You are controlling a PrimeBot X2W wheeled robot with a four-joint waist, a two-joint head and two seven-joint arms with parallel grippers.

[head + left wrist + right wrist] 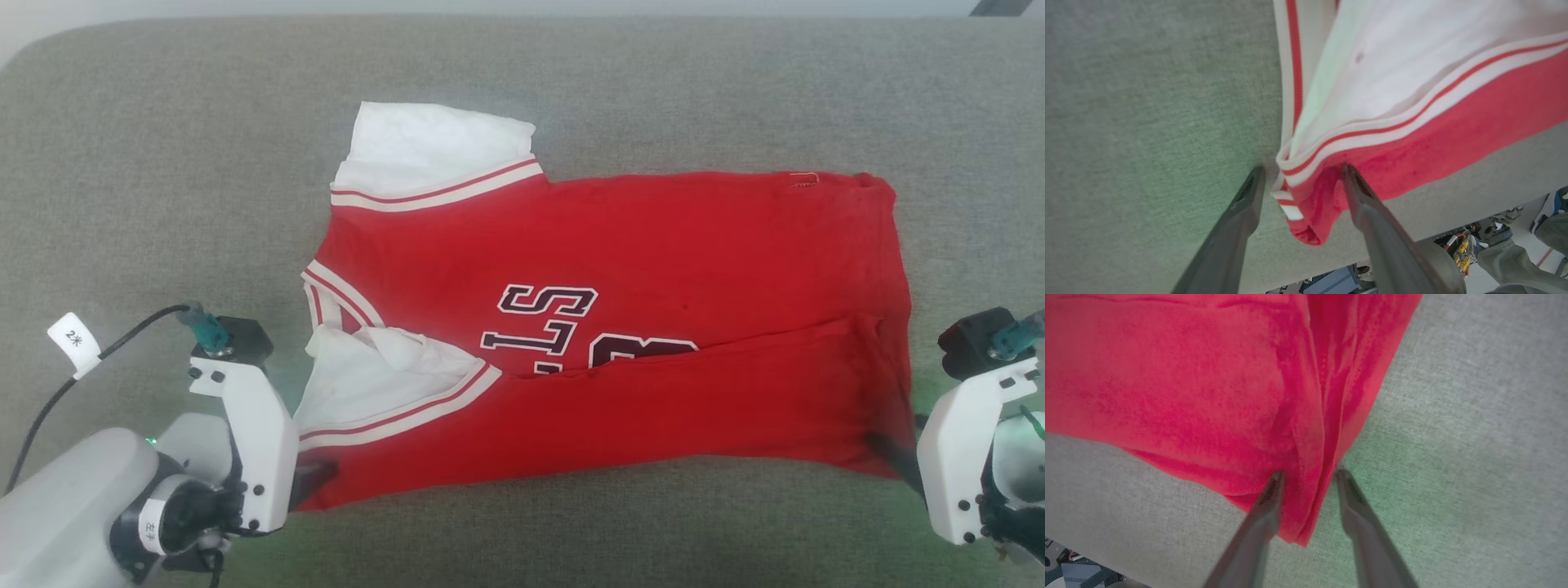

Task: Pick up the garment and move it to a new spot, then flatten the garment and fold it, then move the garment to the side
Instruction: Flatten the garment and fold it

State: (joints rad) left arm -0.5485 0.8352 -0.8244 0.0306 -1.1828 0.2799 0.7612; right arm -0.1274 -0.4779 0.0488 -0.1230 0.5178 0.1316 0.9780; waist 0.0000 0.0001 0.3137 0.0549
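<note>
**Soft jersey, both claws open at its near corners**

The garment (620, 327) lies spread sideways on the grey fabric-covered tabletop (163, 204), collar end towards our left and hem towards our right. Its near long edge is folded up over the body and covers the lower part of the dark lettering (563, 327). One white sleeve (433, 143) lies flat at the far side. The other (375, 376) is rumpled on top of the fold.

The left claw (1301, 173) stands open at the near left corner. Its fingers are spread, and the striped trim and red cloth sit loosely between them, not pinched. The right claw (1308, 475) is open too. It straddles the stacked hem layers at the near right corner, with one finger against the cloth and the other on bare grey fabric.

We judge the shirt light, limp and in no way fragile. It will hold no shape of its own. Lifted at one point it would sag and bunch, and the folded layers could slide apart. We would therefore take it with both claws at once, at matching corners, pinching through every layer. The banded trim looks thicker than the plain red knit and should give the surer bite. The grey fabric will likely drag on it, so lifting beats sliding.
</note>
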